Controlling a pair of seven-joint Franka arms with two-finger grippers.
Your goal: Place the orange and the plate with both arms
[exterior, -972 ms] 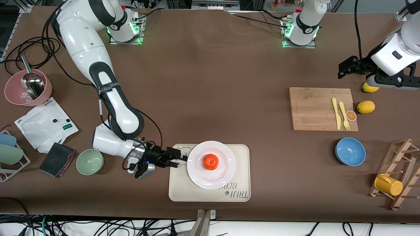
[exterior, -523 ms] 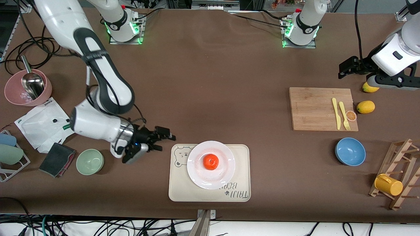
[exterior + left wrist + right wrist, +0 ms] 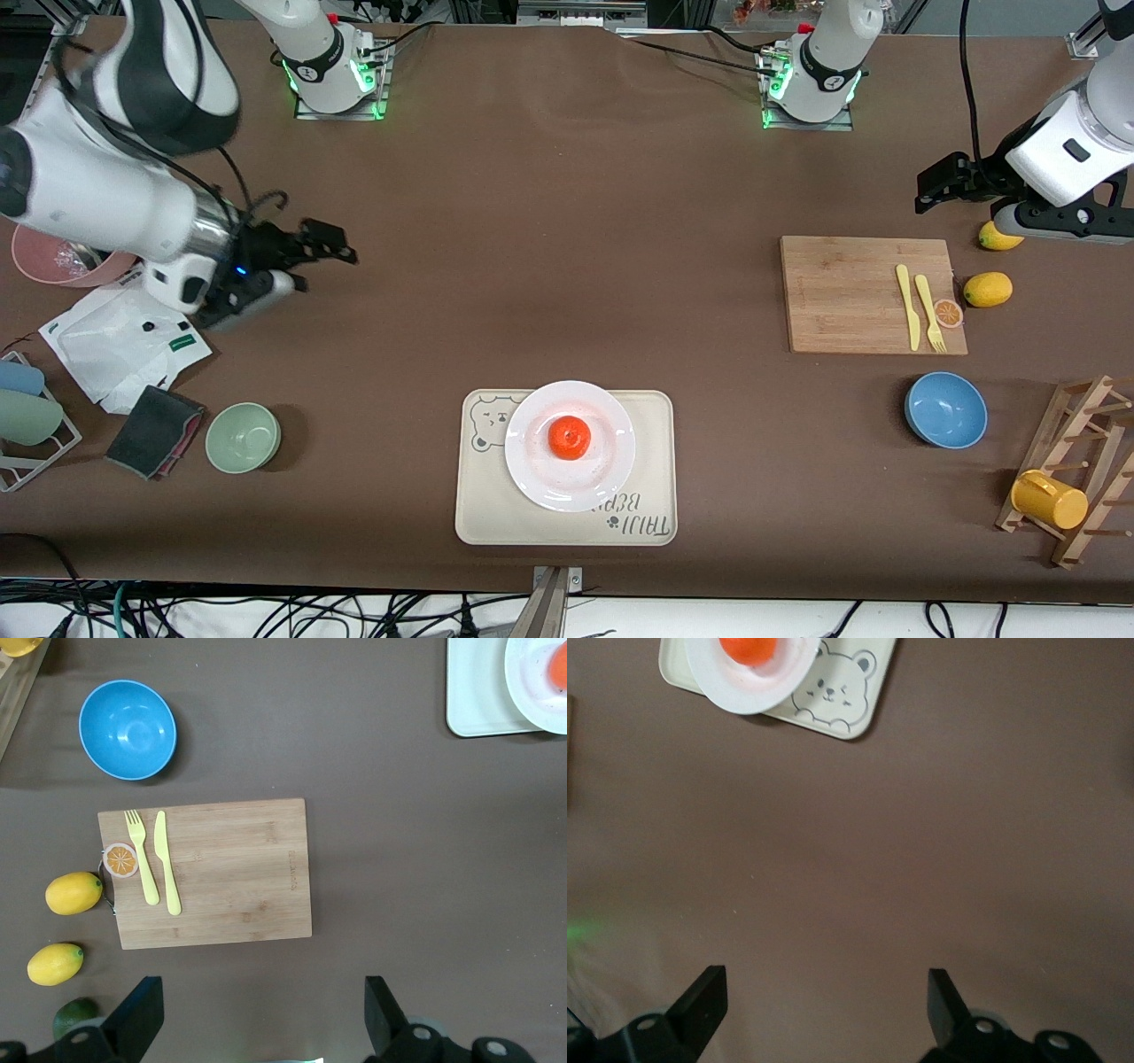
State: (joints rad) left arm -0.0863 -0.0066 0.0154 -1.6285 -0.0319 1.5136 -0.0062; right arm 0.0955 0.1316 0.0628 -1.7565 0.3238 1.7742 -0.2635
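Observation:
The orange sits in the middle of the white plate, which rests on the cream bear tray near the table's front edge. Both show at the edge of the right wrist view, the orange on the plate, and in a corner of the left wrist view. My right gripper is open and empty, up over bare table toward the right arm's end, well away from the plate. My left gripper is open and empty, over bare table beside the cutting board; this arm waits.
The cutting board holds a yellow knife and fork and an orange slice. Two lemons lie beside it. A blue bowl and a wooden rack with a yellow cup stand nearer. A green bowl, dark cloth, white bag and pink bowl lie toward the right arm's end.
My right gripper has drawn back from the plate's edge, risen and moved toward the right arm's end of the table. The plate and orange stay on the tray. The left arm is still.

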